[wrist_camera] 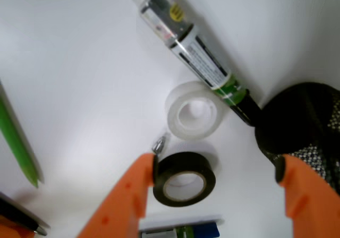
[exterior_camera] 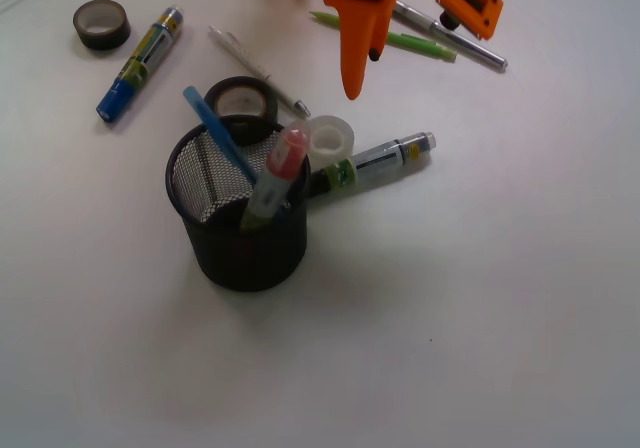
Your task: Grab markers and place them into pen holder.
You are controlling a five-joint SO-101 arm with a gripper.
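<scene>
Orange jaws spread apart and empty above the green-black marker [wrist_camera: 204, 68], which lies beside the pen holder [exterior_camera: 240, 238].

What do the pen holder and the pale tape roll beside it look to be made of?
The pen holder looks like black metal wire mesh with a solid rim: light shows through its weave. The pale tape roll seems to be glossy translucent plastic tape, probably on a whitish core, as the table tone shows through.

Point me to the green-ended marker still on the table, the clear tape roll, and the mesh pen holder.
Green-ended silver-grey marker [exterior_camera: 385, 158], front view, mid barrel.
Clear round tape roll [wrist_camera: 194, 110], wrist view, upper ring face.
Black wire-mesh pen holder [exterior_camera: 245, 253], front view, outer wall.
</scene>
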